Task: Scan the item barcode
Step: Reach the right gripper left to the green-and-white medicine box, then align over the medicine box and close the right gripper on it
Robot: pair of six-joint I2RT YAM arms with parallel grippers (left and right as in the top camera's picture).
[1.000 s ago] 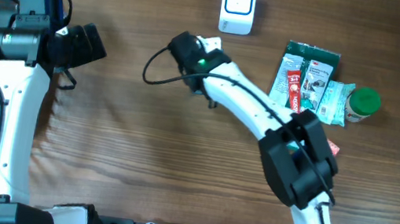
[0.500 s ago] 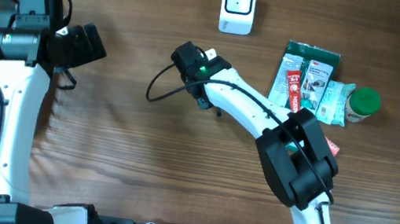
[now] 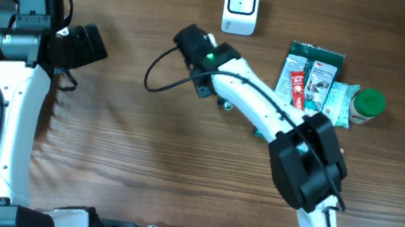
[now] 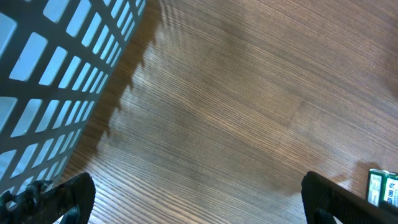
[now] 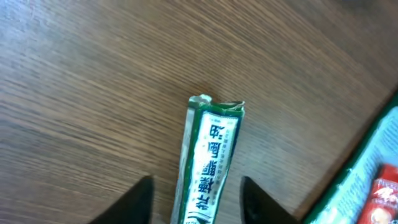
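Your right claw is straddling the slim green-and-white foil sachet lying on the wooden table, jaws narrowly apart, not touching either edge of it.

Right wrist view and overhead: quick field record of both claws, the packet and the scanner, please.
right claw: open, straddling the green packet, not pinching it
green packet: narrow, printed face toward the camera
left claw: wide open, empty, beside the basket
scanner: white, top of overhead view, away from both claws
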